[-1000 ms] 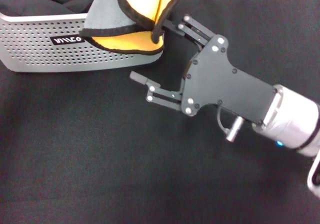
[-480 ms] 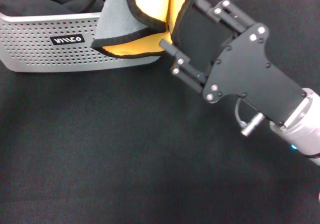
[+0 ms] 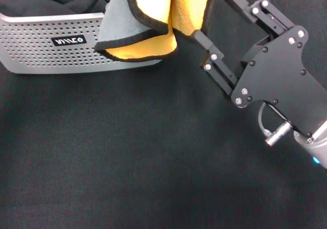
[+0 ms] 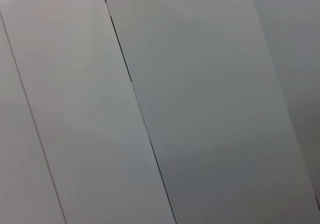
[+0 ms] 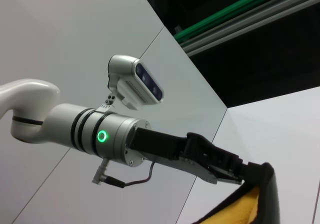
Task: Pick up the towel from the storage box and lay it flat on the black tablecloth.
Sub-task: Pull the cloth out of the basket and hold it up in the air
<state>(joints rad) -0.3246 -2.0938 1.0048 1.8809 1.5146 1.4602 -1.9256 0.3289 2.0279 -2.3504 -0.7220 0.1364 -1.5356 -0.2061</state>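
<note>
Yellow-orange and grey fleecy towel (image 3: 153, 19) hung from my left tool (image 5: 235, 171), pinched shut, just past the light grey holed plastic box (image 3: 46, 50). My right tool (image 3: 217, 22), spread wide, had swung up beside it, ready to help spread it on the black tablecloth (image 3: 127, 157).

The towel (image 3: 153, 14) was seen yellow-orange on one face, grey on the other, hemmed in black. The box (image 3: 46, 50) was light grey, perforated, labelled black with white lettering. The tablecloth (image 3: 127, 157) was plain black.
</note>
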